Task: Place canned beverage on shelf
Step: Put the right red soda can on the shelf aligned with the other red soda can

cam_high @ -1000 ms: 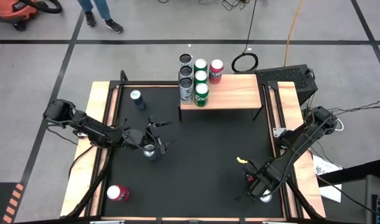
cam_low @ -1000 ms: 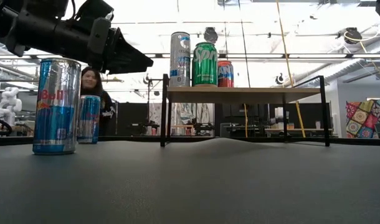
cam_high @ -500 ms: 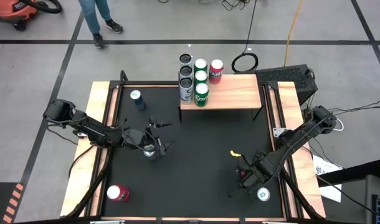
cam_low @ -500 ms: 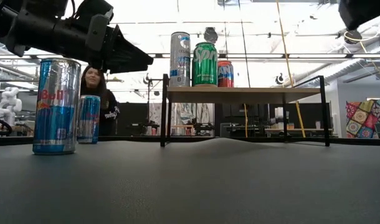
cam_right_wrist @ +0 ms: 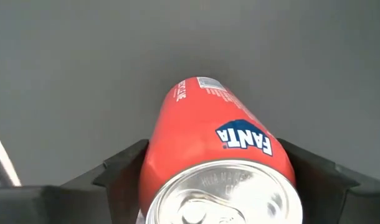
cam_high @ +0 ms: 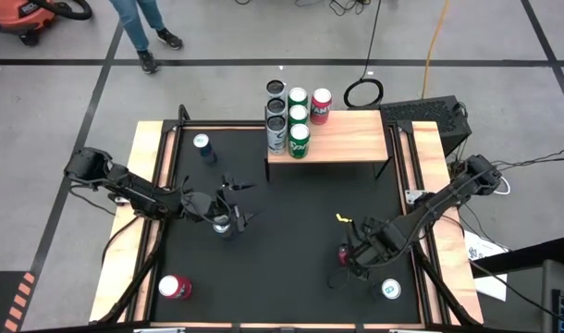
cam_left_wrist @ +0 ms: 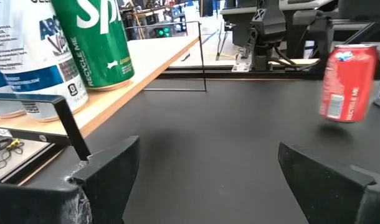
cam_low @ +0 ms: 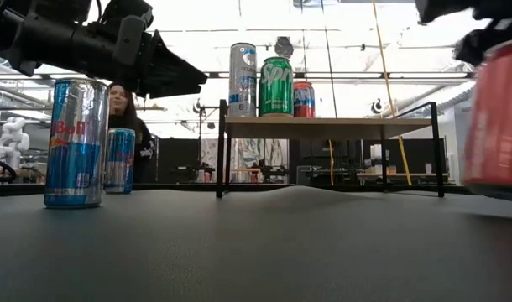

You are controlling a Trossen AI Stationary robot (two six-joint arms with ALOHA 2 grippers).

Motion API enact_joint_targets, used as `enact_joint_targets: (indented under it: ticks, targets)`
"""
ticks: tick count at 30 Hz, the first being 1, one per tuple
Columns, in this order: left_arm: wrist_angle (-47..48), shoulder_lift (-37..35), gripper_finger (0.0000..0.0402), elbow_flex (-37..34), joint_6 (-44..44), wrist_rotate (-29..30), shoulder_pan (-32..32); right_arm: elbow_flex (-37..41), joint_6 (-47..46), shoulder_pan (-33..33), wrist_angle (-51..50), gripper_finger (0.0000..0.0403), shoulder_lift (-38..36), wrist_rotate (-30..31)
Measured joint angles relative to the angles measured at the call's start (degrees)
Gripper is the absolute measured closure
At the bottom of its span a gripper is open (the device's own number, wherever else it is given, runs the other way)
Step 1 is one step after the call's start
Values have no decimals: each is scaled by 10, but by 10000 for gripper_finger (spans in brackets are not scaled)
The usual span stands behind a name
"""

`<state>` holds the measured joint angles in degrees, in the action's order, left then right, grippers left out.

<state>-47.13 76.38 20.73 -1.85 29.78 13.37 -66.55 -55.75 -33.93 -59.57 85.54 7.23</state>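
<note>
My right gripper [cam_high: 354,253] is shut on a red Fanta can [cam_right_wrist: 218,155] above the black table's near right part. The can also shows in the left wrist view [cam_left_wrist: 347,82] and the low view [cam_low: 495,117]. The shelf [cam_high: 342,137], a light wood plank on thin black legs, stands at the table's far edge with several cans on its left part. My left gripper [cam_high: 236,203] is open and empty at the table's left middle. It is just above and beside a standing Red Bull can [cam_low: 75,143]. My right gripper pinches the Fanta can's two opposite sides near its top [cam_right_wrist: 154,163] between its two fingers. The fingers [cam_right_wrist: 124,163] come from above, pointing down along the can. The can hangs about upright, top up, lifted clear of the table.
A dark can [cam_high: 389,289] stands near the table's near right corner. A red can [cam_high: 176,288] stands near left and a blue can [cam_high: 202,145] far left. Wooden rails run along both table sides. A person walks on the floor beyond the far edge.
My right gripper has carried the Fanta can from the near right corner toward the table's left and a little toward the far edge, keeping it lifted. This has uncovered the dark can standing there. The red can has come into the low view at the right.
</note>
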Motion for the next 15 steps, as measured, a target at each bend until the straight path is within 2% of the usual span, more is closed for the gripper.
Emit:
enact_joint_targets:
  ticks: [6, 9, 15]
  targets:
    - [-7, 12, 22, 0, 0, -43, -3, -9, 88, 20, 52, 110, 0, 68]
    - [-13, 25, 22, 0, 0, -45, -3, -10, 136, 34, 84, 110, 0, 108]
    - [-20, 35, 22, 0, 0, -45, -3, -10, 246, 67, 169, 110, 0, 149]
